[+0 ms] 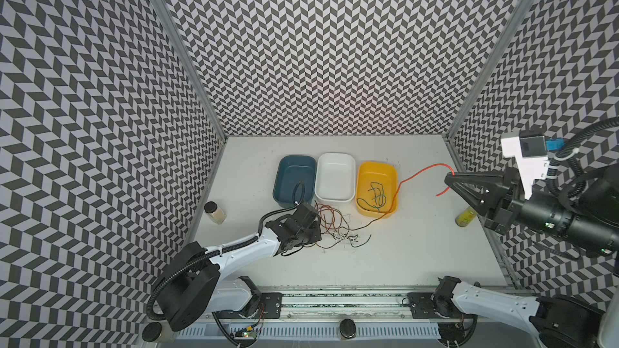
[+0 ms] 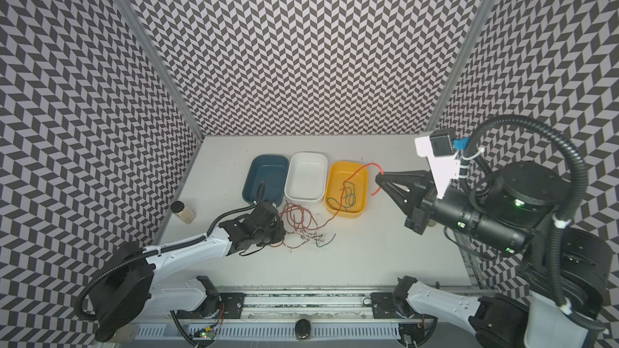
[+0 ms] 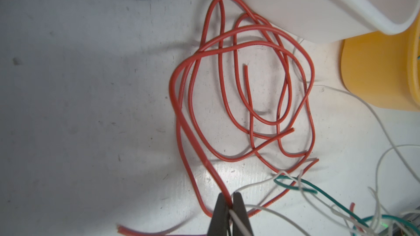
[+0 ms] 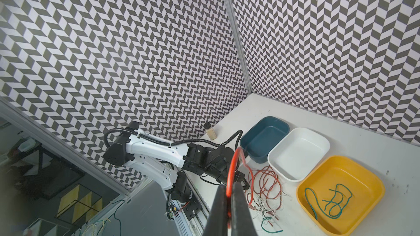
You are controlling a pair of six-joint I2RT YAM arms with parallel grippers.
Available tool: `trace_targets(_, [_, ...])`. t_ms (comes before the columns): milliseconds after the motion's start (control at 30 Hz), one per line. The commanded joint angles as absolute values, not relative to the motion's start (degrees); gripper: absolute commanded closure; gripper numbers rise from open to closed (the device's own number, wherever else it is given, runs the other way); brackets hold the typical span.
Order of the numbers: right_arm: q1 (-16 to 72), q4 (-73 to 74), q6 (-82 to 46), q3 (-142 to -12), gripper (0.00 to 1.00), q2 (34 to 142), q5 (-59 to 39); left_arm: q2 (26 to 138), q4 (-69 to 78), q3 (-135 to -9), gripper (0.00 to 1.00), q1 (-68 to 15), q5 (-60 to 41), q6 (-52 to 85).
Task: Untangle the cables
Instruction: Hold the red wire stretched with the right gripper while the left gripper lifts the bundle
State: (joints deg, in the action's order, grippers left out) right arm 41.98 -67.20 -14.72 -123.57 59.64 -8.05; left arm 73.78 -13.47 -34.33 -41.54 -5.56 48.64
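Left wrist view: left fingers [image 3: 219, 220] pinch red cable [image 3: 197, 147]; right fingers [image 4: 238, 210] pinch raised cable [image 4: 230, 175].

Left fingers [image 3: 218, 212] pinch a red cable [image 3: 196, 146] and white cable [image 3: 234, 217].

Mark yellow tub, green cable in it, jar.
yellow tub [image 1: 371, 175]: in a top view, bare floor.
green cable [image 1: 378, 195]: in a top view, middle of its loops.
jar [image 1: 217, 217]: in a top view, glass body.

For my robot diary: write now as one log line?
left gripper shut on cables | right gripper shut on red cable, raised | green cable in yellow tub
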Motion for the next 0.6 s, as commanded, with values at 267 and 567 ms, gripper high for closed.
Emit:
trace_targets(267, [41.7, -63.4, -14.1, -114.0, 1.00, 54.1, -8.1, 72.0, -12.0, -38.6, 0.54, -40.9, -5.5, 45.5])
trace_targets(567, [41.7, -54.7, -16.9, -95.7, 1.00, 48.2, -12.2, 62.7, -14.8, -42.5, 0.06, -40.8, -8.3, 38.2])
